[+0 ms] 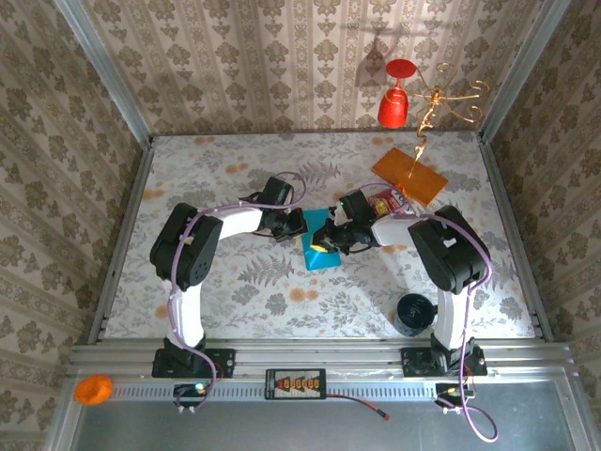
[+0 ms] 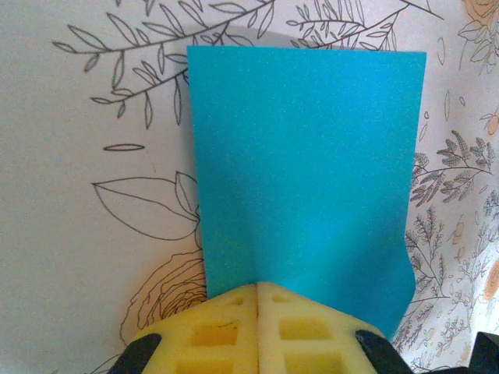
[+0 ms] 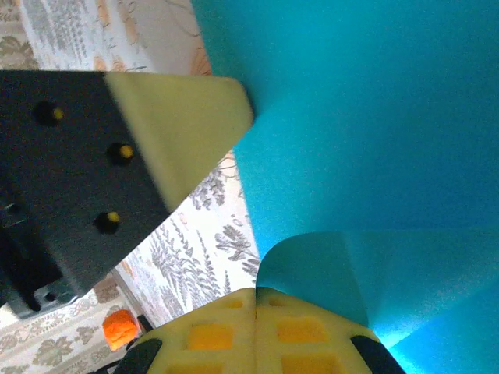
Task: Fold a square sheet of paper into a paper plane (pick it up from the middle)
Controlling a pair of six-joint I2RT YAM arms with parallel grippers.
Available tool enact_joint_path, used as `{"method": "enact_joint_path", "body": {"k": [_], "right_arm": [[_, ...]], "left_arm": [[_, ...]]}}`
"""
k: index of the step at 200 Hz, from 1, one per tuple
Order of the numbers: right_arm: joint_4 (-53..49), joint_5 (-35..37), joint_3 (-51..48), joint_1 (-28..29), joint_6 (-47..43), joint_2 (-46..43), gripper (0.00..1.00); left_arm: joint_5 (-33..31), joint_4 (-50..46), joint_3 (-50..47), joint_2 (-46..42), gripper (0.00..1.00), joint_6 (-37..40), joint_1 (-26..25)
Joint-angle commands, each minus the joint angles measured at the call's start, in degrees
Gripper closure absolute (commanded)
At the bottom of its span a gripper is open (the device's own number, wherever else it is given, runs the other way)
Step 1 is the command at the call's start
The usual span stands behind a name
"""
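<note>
Your left gripper [image 2: 257,298] clamped on the left edge of the square sheet of paper [image 2: 304,156], your right gripper [image 3: 256,296] pinching its curled edge, over the floral desk [image 2: 70,257]

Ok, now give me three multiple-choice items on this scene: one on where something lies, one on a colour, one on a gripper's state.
1. Where does the orange card lie relative to the sheet of paper?
A. Nearer the robot, to the left
B. Farther back, to the right
C. Underneath it

2. What colour is the sheet of paper?
A. Teal-blue
B. White
C. Red

3. How does the left gripper stand?
A. Wide open above the paper
B. Shut on an edge of the paper
C. Shut, away from the paper

Answers: 1 B, the top view shows the card up and to the right of the sheet. 2 A, the sheet is teal-blue in every view. 3 B, the left wrist view shows the gripper closed with the sheet's edge pinched in it.
</note>
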Motion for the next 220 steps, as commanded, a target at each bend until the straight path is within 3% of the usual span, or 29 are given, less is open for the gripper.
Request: {"method": "enact_joint_path", "body": {"k": [1, 220], "right_arm": [[1.53, 2.13, -0.54, 0.33, 1.26, 0.91, 0.95], [0.62, 5.26, -0.91, 0.13, 1.26, 1.74, 0.95]], "left_arm": [[-0.10, -1.58, -0.18, 1.77, 0.92, 1.39, -0.36], [0.22, -1.90, -0.26, 2.08, 0.93, 1.64, -0.36]]}}
